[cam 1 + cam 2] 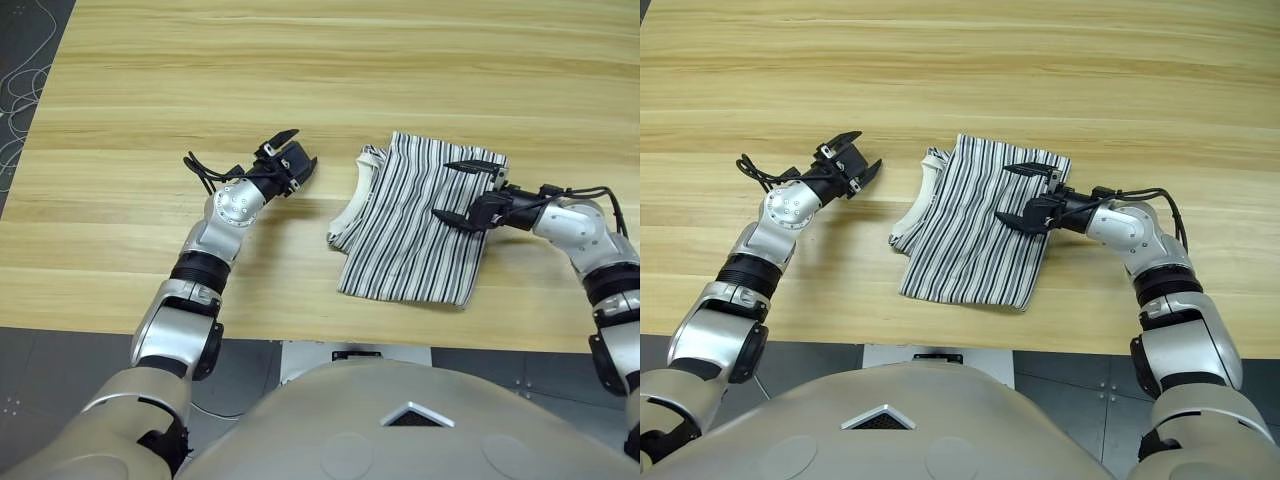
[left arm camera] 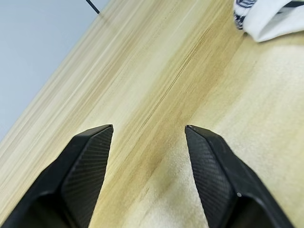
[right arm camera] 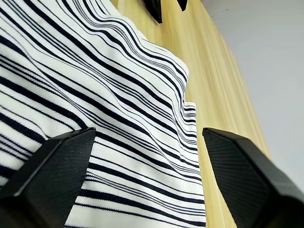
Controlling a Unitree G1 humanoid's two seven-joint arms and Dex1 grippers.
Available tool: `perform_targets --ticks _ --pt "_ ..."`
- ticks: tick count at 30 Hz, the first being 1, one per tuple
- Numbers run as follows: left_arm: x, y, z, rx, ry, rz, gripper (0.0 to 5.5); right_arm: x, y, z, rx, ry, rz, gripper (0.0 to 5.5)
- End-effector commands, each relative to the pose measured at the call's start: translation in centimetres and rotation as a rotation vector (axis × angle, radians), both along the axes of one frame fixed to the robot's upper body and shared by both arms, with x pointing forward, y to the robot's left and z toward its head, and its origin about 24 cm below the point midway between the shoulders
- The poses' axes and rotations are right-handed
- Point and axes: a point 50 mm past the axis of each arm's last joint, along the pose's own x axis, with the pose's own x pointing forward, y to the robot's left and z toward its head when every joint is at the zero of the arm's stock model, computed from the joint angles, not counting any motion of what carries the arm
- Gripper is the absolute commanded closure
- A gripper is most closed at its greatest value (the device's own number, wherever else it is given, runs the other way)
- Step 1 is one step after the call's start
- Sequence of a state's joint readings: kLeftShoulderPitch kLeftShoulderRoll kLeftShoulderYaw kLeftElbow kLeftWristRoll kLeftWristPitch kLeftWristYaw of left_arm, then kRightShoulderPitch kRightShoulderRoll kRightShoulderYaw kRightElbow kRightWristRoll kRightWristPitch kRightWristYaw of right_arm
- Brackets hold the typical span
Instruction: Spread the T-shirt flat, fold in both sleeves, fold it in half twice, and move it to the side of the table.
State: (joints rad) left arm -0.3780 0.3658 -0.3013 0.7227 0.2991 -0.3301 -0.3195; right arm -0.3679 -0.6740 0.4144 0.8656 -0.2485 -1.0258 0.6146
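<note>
The black-and-white striped T-shirt (image 1: 415,220) lies folded into a compact rectangle on the wooden table (image 1: 300,80), a little right of centre, its white collar edge (image 1: 357,200) toward the left. My right gripper (image 1: 462,190) hovers open just over the shirt's right part, fingers wide and holding nothing; the right wrist view looks down on the stripes (image 3: 109,118) between the fingers (image 3: 52,171). My left gripper (image 1: 290,160) is open over bare wood left of the shirt, well apart from it. The left wrist view has its fingers (image 2: 90,161) over the wood, with the collar (image 2: 270,19) at the corner.
The table's near edge (image 1: 300,335) runs just below the shirt. Wide bare wood stretches behind and to the left. Dark floor with loose cables (image 1: 25,70) lies beyond the table's left edge.
</note>
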Motion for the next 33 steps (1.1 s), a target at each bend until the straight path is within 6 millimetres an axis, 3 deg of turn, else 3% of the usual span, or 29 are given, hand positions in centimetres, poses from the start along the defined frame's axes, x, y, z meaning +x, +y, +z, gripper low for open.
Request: perform_targets --ticks 1,4,7,11,15,19,26,30,33 --pt "-0.6 0.2 -1.4 0.035 0.07 0.011 2.68 -2.5 -3.0 -2.5 -0.258 0.184 0.087 1.34" --pt "-0.5 0.1 -1.4 0.03 0.071 0.011 2.68 -1.6 -3.2 -1.8 -0.311 0.113 0.131 1.34" --pt "-0.4 0.0 -1.4 0.023 0.067 0.012 2.68 0.0 -1.5 0.7 -0.133 -0.079 0.15 1.34" --pt "-0.1 0.0 -1.4 0.018 0.066 0.024 2.68 1.9 0.9 5.5 0.183 -0.386 0.159 1.34" --pt "0.4 0.2 -1.6 0.052 0.053 0.033 2.68 2.4 0.8 7.0 0.284 -0.48 0.104 1.34" --pt "0.7 0.3 -1.5 0.04 0.055 0.043 2.68 2.7 -0.6 6.4 0.27 -0.456 -0.007 1.34" --pt "0.6 1.0 -1.7 0.04 0.059 0.054 2.68 1.7 -3.8 3.1 0.116 -0.343 -0.213 1.34" --pt "0.5 1.6 -1.6 0.042 0.058 0.061 2.68 1.5 -4.5 1.3 -0.026 -0.314 -0.241 1.34" --pt "0.5 1.8 -1.6 0.044 0.058 0.061 2.68 1.6 -3.9 -0.1 -0.112 -0.303 -0.217 1.34"
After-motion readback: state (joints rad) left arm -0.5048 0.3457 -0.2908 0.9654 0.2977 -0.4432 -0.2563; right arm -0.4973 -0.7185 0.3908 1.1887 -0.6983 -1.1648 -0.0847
